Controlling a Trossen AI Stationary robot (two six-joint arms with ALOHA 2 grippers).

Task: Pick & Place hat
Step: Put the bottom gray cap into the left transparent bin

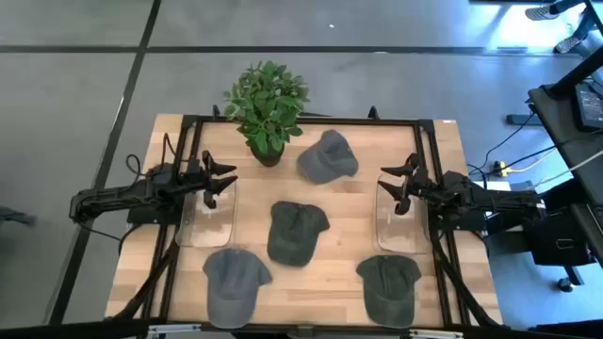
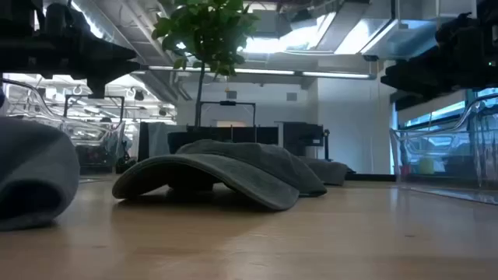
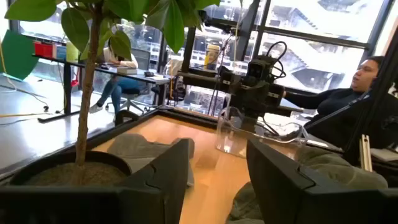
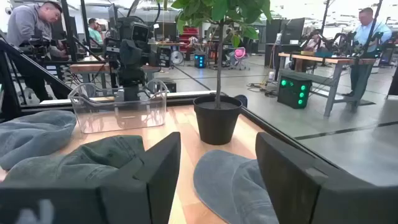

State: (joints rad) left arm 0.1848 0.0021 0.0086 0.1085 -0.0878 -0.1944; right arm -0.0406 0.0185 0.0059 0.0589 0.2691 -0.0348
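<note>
I am looking down at the light wooden surface (image 1: pixel 349 254), where four soft cloth caps are lying. The dark green cap (image 1: pixel 294 232) is sitting in the middle of the surface, between the two arms. The grey cap (image 1: pixel 327 156) is lying at the far side, just beside the green leafy plant in a black pot (image 1: pixel 267 104). The grey-blue cap (image 1: pixel 233 284) is resting at the near left corner, and another dark green cap (image 1: pixel 391 287) is at the near right corner.

My left tool (image 1: pixel 222 178) is hovering above the clear plastic bin (image 1: pixel 206 222) on the left side, and its two fingers are spread apart, holding nothing. My right tool (image 1: pixel 396 181) is hovering above the second clear plastic bin (image 1: pixel 401 226) on the right side; its fingers are also spread and are pinching nothing. Both bins are standing well apart from the middle cap.

In the low view the middle cap (image 2: pixel 226 169) is lying flat with its brim toward the camera. In the left wrist view I am seeing the dark fingers (image 3: pixel 165 180) wide apart, with the opposite arm (image 3: pixel 255 87) beyond them. In the right wrist view the plant pot (image 4: pixel 217 118) is standing near the grey cap (image 4: pixel 230 180). People are sitting and standing in the room behind.
</note>
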